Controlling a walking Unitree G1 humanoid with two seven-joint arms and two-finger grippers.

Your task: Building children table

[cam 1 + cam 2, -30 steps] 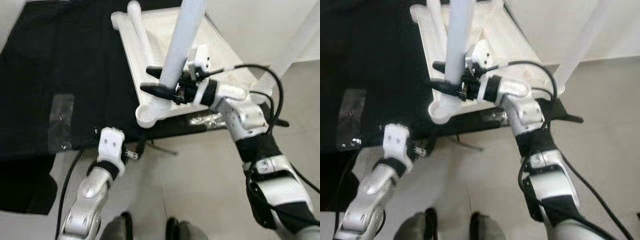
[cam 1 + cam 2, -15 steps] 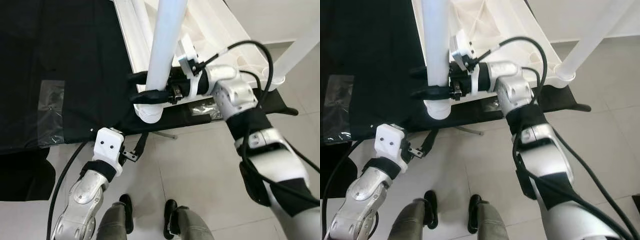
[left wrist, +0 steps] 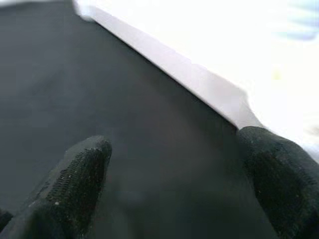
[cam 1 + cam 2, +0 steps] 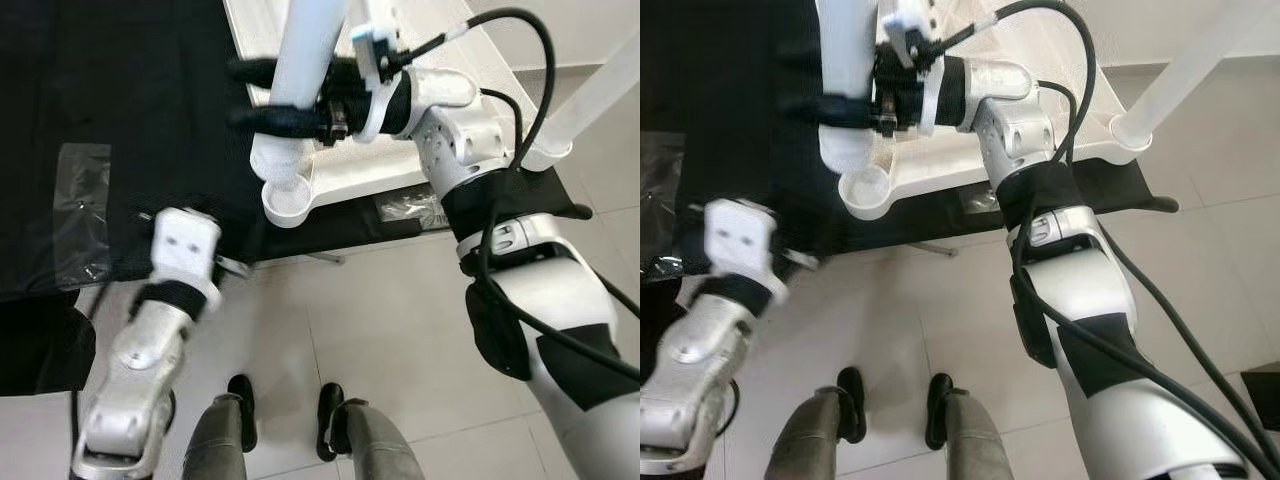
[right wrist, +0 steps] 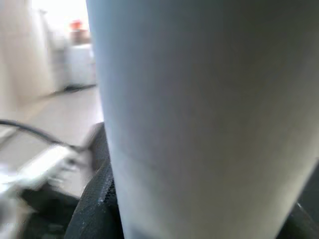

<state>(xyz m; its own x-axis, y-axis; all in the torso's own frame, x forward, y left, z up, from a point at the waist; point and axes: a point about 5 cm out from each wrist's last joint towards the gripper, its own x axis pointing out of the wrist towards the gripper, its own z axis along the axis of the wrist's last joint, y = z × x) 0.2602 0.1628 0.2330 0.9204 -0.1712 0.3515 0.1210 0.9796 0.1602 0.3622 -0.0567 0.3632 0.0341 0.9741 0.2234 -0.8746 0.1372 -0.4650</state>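
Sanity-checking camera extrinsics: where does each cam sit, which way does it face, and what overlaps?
Left eye: head, looking down at the tabletop on a black cloth; shows both arms, the legs, and the right pincer shut on a leg.
Right eye: same head, same scene; left pincer hangs low.
Left wrist: looks along open fingers at the cloth and a white edge.
Right wrist: close on the leg between its fingers.
Shared: both eyes and right wrist see the gripped leg.

Robot body: two silver arms with black joint bands and black padding. Left wrist block was white with two small dark screw holes. Black cables looped along the right arm. Fingers were black, textured.
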